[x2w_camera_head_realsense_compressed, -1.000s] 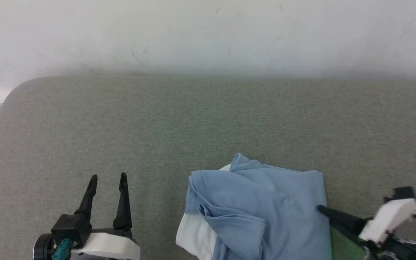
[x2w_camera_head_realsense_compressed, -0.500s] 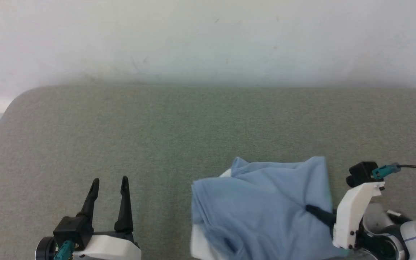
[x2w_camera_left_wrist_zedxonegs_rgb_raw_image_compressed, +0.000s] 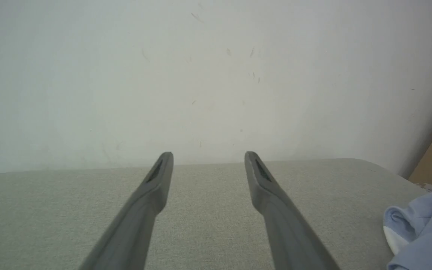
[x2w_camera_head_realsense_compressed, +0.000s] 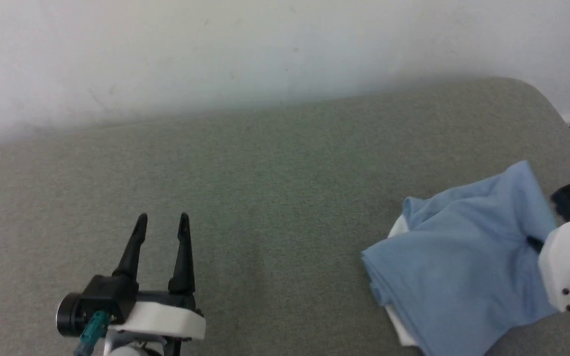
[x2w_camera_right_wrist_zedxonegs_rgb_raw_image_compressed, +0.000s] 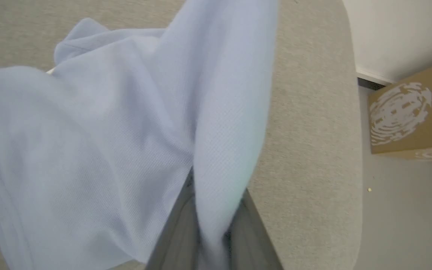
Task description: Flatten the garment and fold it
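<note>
Light blue garment (x2w_camera_head_realsense_compressed: 453,277), bunched up at the right end of the counter (x2w_camera_head_realsense_compressed: 265,198).

The soft, thin T-shirt fabric lies in loose overlapping layers, not flat, with white showing along its left edge and under its near corner. Its right-hand edge is lifted into a peaked fold, pinched between the fingers of the right end effector (x2w_camera_head_realsense_compressed: 535,242), and the cloth drapes down from that fold in smooth creases.

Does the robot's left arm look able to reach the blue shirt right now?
Probably yes. Bare grey surface lies between the open left tool and the garment, so the way looks free. The garment sits off to its right, pinched by the right tool, so it would need to swing sideways.
</note>
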You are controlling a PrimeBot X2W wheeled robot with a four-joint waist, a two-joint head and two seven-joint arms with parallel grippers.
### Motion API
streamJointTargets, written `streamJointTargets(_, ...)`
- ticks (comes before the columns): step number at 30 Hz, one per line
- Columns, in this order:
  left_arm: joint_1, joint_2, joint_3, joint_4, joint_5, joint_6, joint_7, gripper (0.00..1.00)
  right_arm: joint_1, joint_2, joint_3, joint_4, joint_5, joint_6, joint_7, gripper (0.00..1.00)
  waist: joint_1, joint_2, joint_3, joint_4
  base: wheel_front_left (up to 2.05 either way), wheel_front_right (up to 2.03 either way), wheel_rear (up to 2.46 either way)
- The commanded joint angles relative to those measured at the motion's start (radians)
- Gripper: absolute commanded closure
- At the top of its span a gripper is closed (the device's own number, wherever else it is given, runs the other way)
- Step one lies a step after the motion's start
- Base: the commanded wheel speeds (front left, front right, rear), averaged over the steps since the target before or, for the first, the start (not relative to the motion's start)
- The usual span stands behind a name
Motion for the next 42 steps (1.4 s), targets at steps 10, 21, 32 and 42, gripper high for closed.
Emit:
streamJointTargets(10,-0.209,0.005,-0.057,-0.054,0.072,-0.023,-0.005,0.00,-0.210,-0.022,-0.216,0.386,-0.019,-0.002,-0.262,1.00,0.0001,-0.0001,0.338,-0.158,0.00,0.00,0.00)
streamJointTargets(21,-0.287,0.011,-0.070,-0.058,0.084,-0.021,-0.005,0.00,-0.381,0.049,-0.348,0.734,-0.072,-0.002,-0.629,0.00,0.0001,-0.0001,0.404,-0.145,0.00,0.00,0.00)
streamJointTargets(32,-0.184,0.003,-0.027,-0.020,0.049,0.027,-0.005,0.00,-0.295,0.072,-0.426,0.788,-0.186,-0.002,-0.890,0.00,0.0001,-0.0001,0.217,-0.106,0.00,0.00,0.00)
streamJointTargets(42,-0.063,0.000,0.006,0.039,0.026,0.049,-0.005,0.00,-0.034,0.279,-0.332,0.399,-0.173,-0.002,-0.880,0.00,0.0001,-0.0001,0.057,-0.020,0.00,0.00,0.00)
